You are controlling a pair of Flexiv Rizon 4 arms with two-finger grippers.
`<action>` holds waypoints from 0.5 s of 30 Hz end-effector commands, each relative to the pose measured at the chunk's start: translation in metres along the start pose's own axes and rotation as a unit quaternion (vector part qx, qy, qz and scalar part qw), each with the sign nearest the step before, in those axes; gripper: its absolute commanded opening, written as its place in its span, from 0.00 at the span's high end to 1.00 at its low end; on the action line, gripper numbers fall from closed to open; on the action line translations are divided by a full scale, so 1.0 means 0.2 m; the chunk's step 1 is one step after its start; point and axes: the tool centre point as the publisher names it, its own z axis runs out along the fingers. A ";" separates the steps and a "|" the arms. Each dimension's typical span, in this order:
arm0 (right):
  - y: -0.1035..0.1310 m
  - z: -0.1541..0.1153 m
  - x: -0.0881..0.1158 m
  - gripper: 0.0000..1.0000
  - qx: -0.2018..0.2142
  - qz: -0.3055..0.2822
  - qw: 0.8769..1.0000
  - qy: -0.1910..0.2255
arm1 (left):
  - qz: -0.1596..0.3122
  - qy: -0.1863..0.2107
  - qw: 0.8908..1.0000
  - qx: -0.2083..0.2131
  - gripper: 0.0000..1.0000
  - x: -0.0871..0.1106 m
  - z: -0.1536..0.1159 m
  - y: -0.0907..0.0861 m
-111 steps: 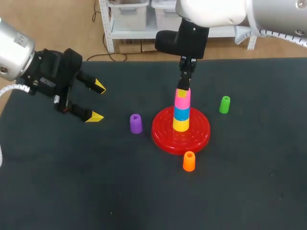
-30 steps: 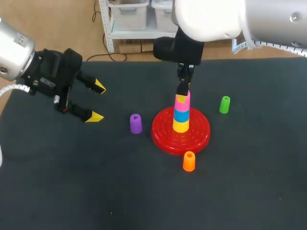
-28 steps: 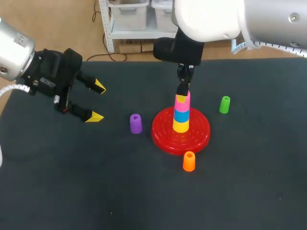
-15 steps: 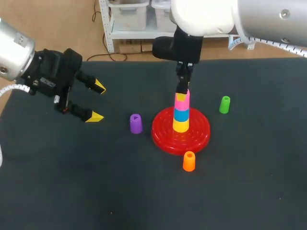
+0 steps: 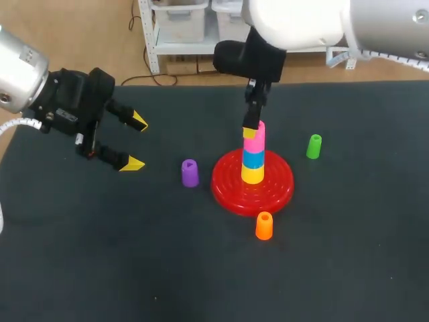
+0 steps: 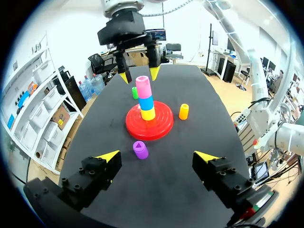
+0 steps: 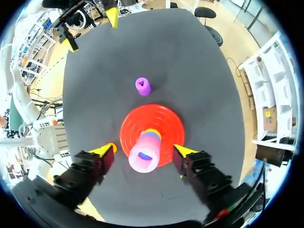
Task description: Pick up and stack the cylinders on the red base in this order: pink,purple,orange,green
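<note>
**Head view.** The right end effector (image 5: 250, 125) has spread its fingers, releasing the pink cylinder (image 5: 254, 138) it clasped earlier. Pink now tops the yellow-blue stack (image 5: 253, 166) on the red base (image 5: 281, 189). On the desk (image 5: 134, 268), purple (image 5: 190, 172) stands at the base's 9 o'clock, orange (image 5: 264, 226) at 6 and green (image 5: 314, 146) at 2. The left end effector (image 5: 137, 142), fingers apart, is unmoved beyond purple.
</note>
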 end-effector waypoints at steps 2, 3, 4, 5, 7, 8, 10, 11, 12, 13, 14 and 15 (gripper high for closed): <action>0.07 -0.07 -0.02 0.00 0.026 -0.017 0.999 -0.012 | 0.000 0.000 1.000 -0.001 0.00 0.00 0.00 0.00; 0.07 -0.08 -0.04 0.00 0.030 -0.022 0.999 -0.011 | 0.000 0.000 1.000 -0.001 0.00 0.00 0.00 0.00; 0.08 -0.09 -0.07 0.00 0.033 -0.029 0.999 -0.012 | 0.000 0.000 1.000 -0.001 0.00 0.00 0.00 0.00; 0.08 -0.09 -0.09 0.00 0.035 -0.032 0.999 -0.012 | 0.000 0.000 1.000 -0.001 0.00 0.00 0.00 0.00; 0.08 -0.09 -0.14 0.00 0.038 -0.039 0.998 -0.011 | 0.000 0.000 1.000 -0.001 0.00 0.00 0.00 0.00; 0.08 -0.09 -0.15 0.00 0.039 -0.040 0.998 -0.012 | 0.000 0.000 1.000 -0.001 0.00 0.00 0.00 0.00; 0.07 -0.07 -0.19 0.00 0.038 -0.044 0.998 -0.015 | 0.000 0.000 1.000 -0.001 0.00 0.00 0.00 0.00; 0.07 -0.06 -0.21 0.00 0.038 -0.044 0.998 -0.015 | 0.000 0.000 1.000 -0.001 0.00 0.00 0.00 0.00; 0.07 -0.04 -0.23 0.00 0.038 -0.045 0.998 -0.015 | 0.000 0.000 1.000 -0.001 0.00 0.00 0.00 0.00; 0.07 -0.02 -0.24 0.00 0.035 -0.048 0.998 -0.013 | 0.000 0.000 1.000 -0.001 0.00 0.00 0.00 0.00; 0.07 -0.01 -0.25 0.00 0.035 -0.048 0.998 -0.013 | 0.000 0.000 1.000 -0.001 0.00 0.00 0.00 0.00; 0.07 0.00 -0.26 0.00 0.033 -0.049 0.998 -0.012 | 0.000 0.000 1.000 -0.001 0.00 0.00 0.00 0.00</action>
